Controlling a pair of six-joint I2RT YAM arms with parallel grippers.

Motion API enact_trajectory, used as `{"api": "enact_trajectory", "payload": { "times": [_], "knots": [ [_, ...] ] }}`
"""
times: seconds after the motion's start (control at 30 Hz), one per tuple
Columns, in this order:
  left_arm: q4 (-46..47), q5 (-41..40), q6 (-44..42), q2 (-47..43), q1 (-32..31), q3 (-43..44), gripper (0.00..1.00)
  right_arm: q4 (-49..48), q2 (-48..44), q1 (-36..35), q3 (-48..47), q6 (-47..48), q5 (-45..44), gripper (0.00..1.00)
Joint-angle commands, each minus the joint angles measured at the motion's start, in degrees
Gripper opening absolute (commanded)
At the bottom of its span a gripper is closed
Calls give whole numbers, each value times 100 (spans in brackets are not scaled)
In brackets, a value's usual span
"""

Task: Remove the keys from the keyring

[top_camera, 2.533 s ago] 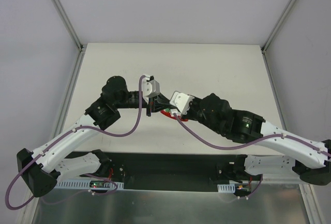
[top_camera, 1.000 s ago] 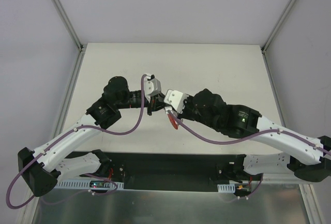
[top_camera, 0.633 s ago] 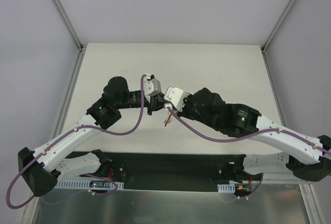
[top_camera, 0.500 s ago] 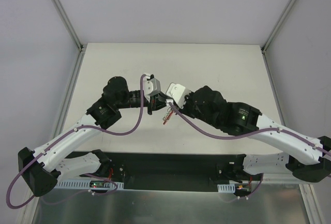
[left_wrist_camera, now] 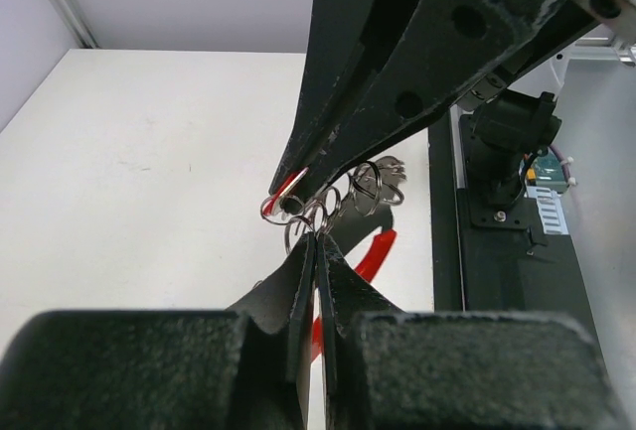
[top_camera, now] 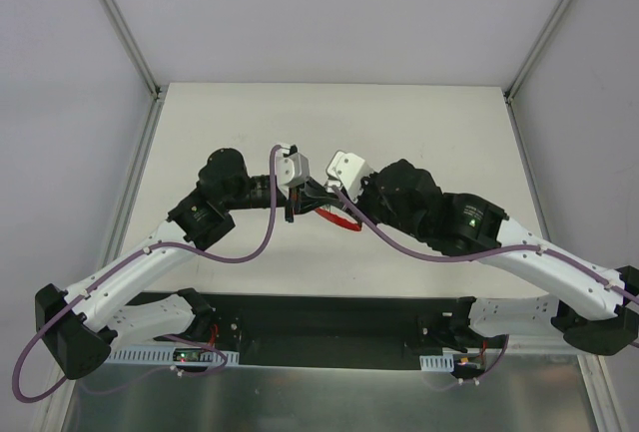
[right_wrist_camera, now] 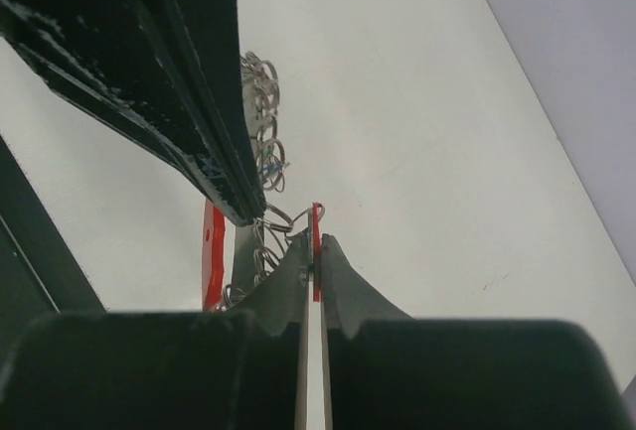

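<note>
Both grippers meet above the middle of the table. My left gripper (top_camera: 312,201) (left_wrist_camera: 316,234) is shut on a thin silvery wire ring of the keyring (left_wrist_camera: 298,214). A cluster of linked rings (right_wrist_camera: 260,102) hangs from the keyring, and its red curved band (top_camera: 339,220) (left_wrist_camera: 378,249) (right_wrist_camera: 213,251) trails below. My right gripper (top_camera: 351,191) (right_wrist_camera: 315,239) is shut on a small key with a red head (right_wrist_camera: 316,219), seen edge-on between its jaws and still linked to the rings. The two sets of fingertips nearly touch. No other keys can be made out among the rings.
The white table (top_camera: 419,123) has metal frame posts at its back corners (top_camera: 155,93). A black base plate (top_camera: 319,317) with the arm mounts runs along the near edge. Purple cables (top_camera: 265,232) loop along both arms.
My right gripper has turned and shifted slightly. The red band has swung from hanging below the grippers to stretching out toward the right. The left arm has stayed still.
</note>
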State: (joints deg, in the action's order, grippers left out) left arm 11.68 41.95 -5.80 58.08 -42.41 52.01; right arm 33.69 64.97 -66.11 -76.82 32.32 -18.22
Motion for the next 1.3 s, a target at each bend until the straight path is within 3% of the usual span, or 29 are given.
{"api": "enact_trajectory", "payload": {
  "times": [0.0,1.27],
  "knots": [
    [264,243,-9,-122,-56,-33,0,-337,-160,45,-229,-103,397,1],
    [510,-100,229,-69,-57,-129,0,295,411,-297,-844,-507,-129,1]
  ]
}}
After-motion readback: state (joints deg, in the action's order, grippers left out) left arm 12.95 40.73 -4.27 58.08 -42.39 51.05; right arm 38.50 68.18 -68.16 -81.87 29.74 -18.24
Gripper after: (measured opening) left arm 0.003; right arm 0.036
